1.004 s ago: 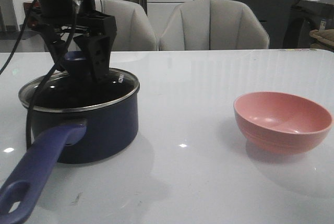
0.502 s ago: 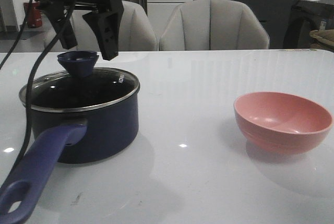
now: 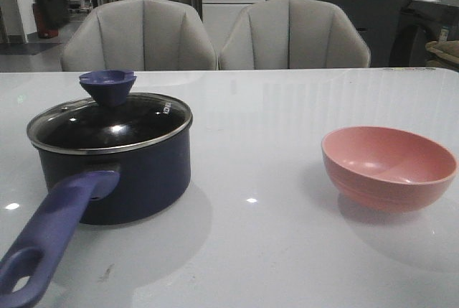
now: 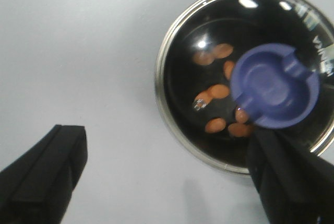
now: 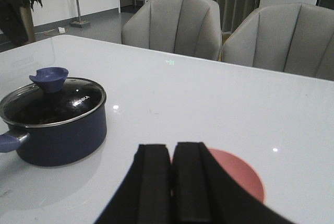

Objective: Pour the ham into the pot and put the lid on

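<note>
Lid [image 4: 245, 83] sits on pot [image 3: 118, 171], below spread left tool [image 4: 167, 179].

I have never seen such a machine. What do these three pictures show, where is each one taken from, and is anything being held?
This is a robot with two arms. One picture looks forward over the white table. There stand a dark blue saucepan, closed by a clear glass lid with a blue knob, and an empty pink bowl. The other two come from cameras on the wrists. The left gripper is open above the pot; orange-pink ham pieces lie under the glass. The right gripper is shut. Neither holds anything.
</note>
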Robot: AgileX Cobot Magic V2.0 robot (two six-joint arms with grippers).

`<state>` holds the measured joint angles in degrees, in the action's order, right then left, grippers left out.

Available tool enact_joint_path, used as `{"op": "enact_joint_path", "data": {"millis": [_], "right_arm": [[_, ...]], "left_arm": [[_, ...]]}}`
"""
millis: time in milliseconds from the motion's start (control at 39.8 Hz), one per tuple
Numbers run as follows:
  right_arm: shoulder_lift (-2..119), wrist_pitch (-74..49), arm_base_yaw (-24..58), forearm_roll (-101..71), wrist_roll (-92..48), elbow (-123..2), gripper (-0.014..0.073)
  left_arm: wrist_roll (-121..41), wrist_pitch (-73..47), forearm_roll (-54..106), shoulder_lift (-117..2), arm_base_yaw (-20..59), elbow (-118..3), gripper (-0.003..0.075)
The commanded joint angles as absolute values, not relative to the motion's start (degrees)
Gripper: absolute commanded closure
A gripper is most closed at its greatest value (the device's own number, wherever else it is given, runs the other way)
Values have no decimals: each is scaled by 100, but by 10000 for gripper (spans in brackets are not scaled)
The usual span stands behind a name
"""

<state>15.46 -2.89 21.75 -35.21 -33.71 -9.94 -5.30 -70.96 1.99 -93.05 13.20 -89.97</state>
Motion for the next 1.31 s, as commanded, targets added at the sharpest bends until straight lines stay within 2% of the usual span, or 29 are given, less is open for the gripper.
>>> {"op": "enact_joint_path", "data": {"millis": [0,301,728,1280], "right_arm": [[1574,52,2182,-3541,-3419,-1145,462],[1574,52,2182,-3541,-3419,-1145,462],[1574,52,2182,-3541,-3419,-1145,462],[1574,52,2182,-3541,-3419,-1145,462]], "left_arm": [[-464,-6986,269,-8573,1009,-8725,82],[-464,-6057,474,-6946,203,-7260,82],[-464,-3842,677,-4175,199,-4946,82],[-464,-2714,628,-865,213,-2582,83]]}}
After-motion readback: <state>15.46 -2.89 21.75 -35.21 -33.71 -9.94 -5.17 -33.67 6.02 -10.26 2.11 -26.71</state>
